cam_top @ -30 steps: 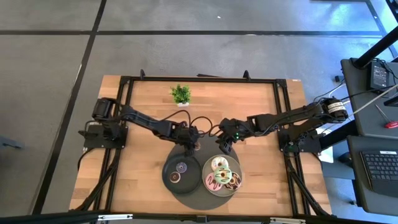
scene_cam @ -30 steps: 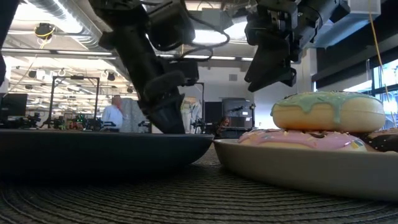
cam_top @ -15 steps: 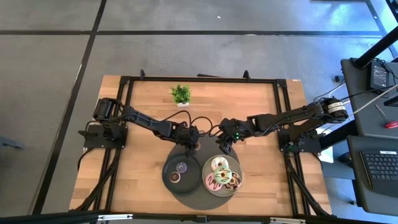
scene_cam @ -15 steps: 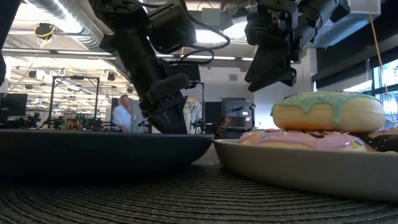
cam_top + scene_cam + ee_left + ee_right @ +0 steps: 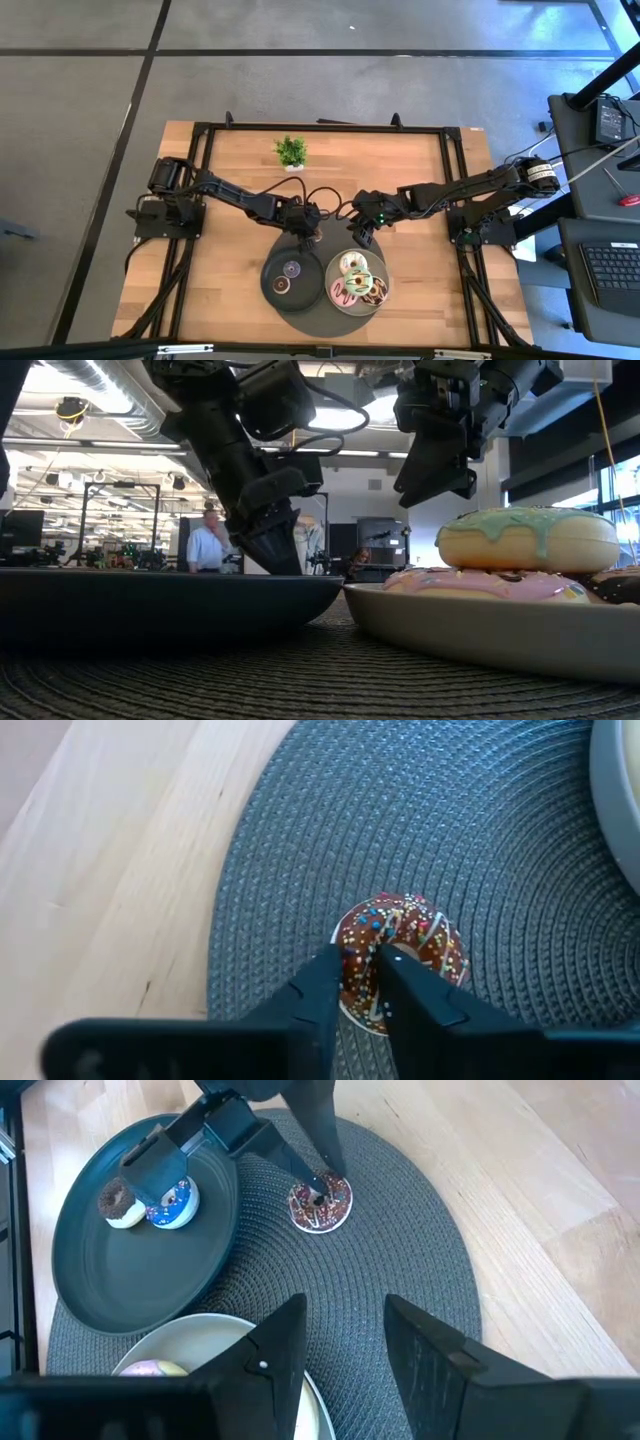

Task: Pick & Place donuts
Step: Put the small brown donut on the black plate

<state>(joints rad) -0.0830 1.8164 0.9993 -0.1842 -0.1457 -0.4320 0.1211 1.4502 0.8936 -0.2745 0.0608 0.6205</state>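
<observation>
Left gripper (image 5: 362, 982) grasps the sprinkled brown donut (image 5: 400, 950) on the grey mat (image 5: 500, 870); right gripper (image 5: 345, 1345) hovers released above the mat; no writing legible.

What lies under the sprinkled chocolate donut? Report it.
The chocolate donut lies flat on the grey woven placemat, beside the dark plate, not on it. The left tool grips its rim, covering that part. The mat beneath the donut is hidden.

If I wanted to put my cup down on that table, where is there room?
Bare wood lies either side of the potted plant and at the table's near corners beside the mat. The middle is crowded: both plates, the donuts, the left gripper and right gripper.
</observation>
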